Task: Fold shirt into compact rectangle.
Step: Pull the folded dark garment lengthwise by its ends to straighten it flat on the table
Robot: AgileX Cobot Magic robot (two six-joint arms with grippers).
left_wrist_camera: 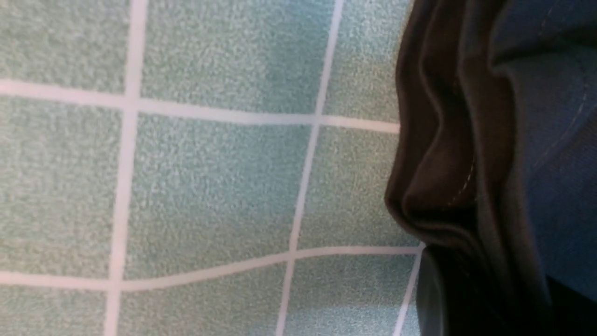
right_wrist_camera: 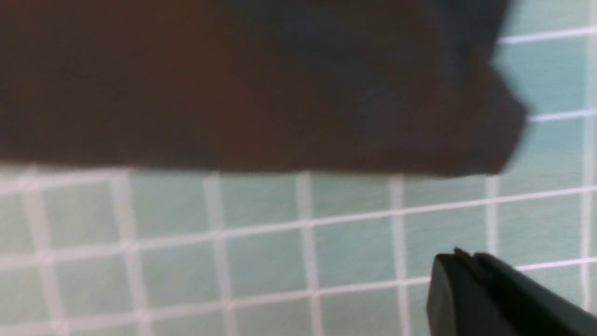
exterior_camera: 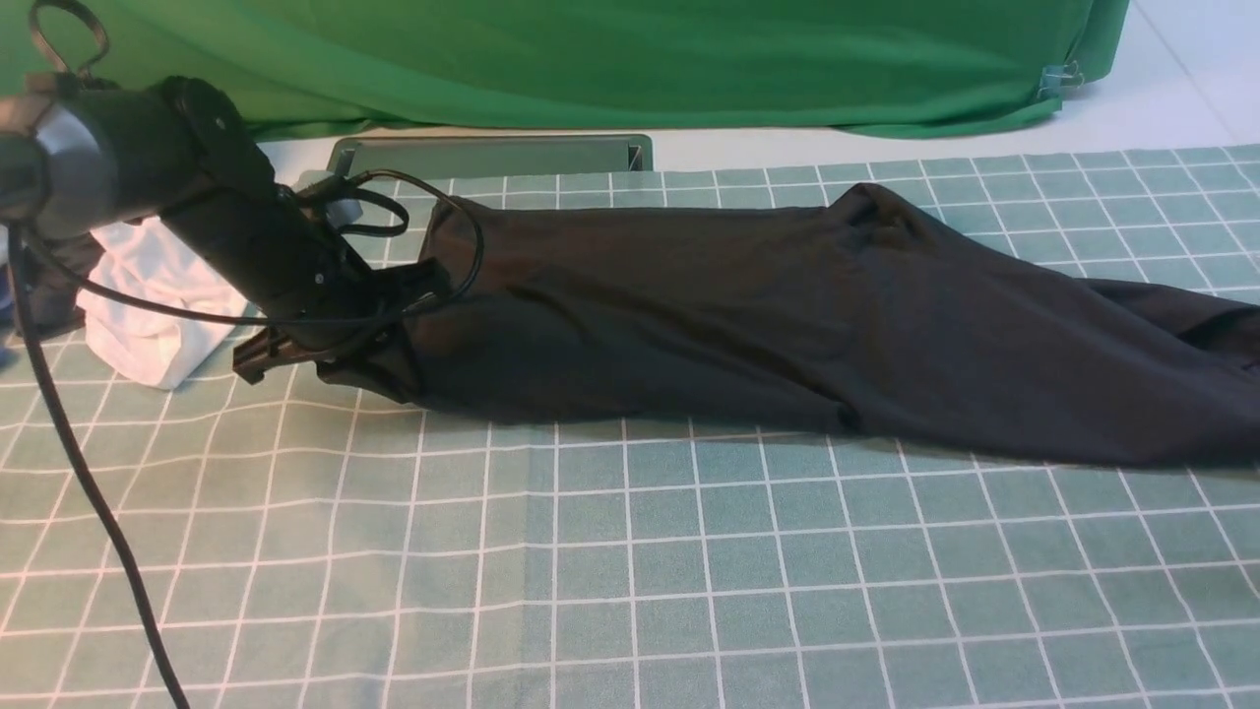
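Observation:
The black shirt [exterior_camera: 748, 315] lies as a long folded band across the green checked cloth, its right end running off the front view's edge. My left gripper [exterior_camera: 406, 313] is at the band's left end, shut on bunched layers of the shirt [left_wrist_camera: 443, 177]; one dark finger [left_wrist_camera: 431, 298] shows beside the folds. My right gripper [right_wrist_camera: 459, 261] is out of the front view. In its wrist view the jaws are slightly open with nothing between them, above bare checked cloth, apart from the blurred shirt [right_wrist_camera: 261, 84]. No print or label shows.
A white garment [exterior_camera: 148, 305] lies bunched behind my left arm. A big green cloth [exterior_camera: 630, 59] hangs along the back, with a grey metal frame [exterior_camera: 492, 156] below it. A black cable [exterior_camera: 79, 473] trails down the left side over the checked tablecloth [exterior_camera: 630, 571].

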